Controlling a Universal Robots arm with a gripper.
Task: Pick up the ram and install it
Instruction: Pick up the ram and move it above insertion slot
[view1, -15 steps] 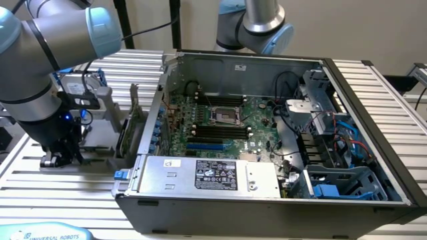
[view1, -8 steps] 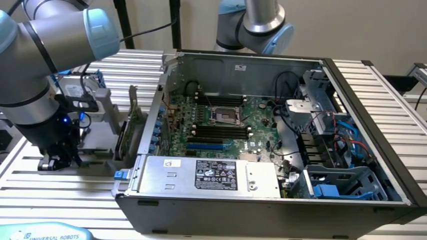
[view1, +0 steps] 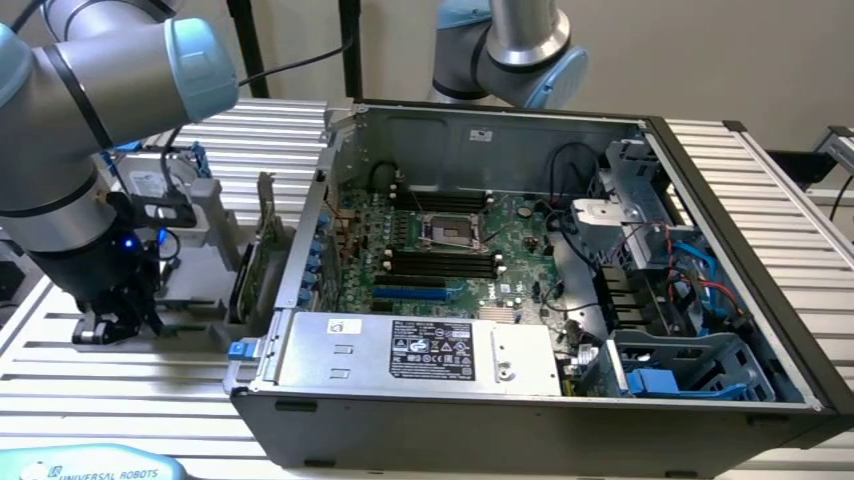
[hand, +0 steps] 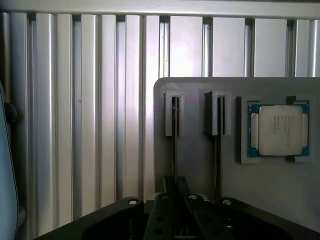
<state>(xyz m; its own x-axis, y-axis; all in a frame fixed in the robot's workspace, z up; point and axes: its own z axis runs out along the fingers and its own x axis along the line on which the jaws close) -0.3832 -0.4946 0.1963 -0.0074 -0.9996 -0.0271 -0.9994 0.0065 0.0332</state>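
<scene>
My gripper (hand: 175, 194) stands over the grey holder block (hand: 197, 160), its two black fingers close together on a thin dark strip seen edge-on in one slot, the ram (hand: 174, 145). In the exterior view the gripper (view1: 112, 322) is low at the holder (view1: 200, 262), on that view's left, outside the open computer case (view1: 534, 400). The black memory slots (view1: 434, 264) lie on the motherboard inside the case, above and below the processor socket (view1: 451, 232).
A second narrow slot (hand: 218, 145) runs beside the ram's slot, and a processor chip (hand: 279, 130) sits in a recess of the holder. A green expansion card (view1: 262, 245) stands upright between holder and case. A second arm (view1: 514, 50) rises behind the case. The ribbed aluminium table (hand: 100, 125) surrounds everything.
</scene>
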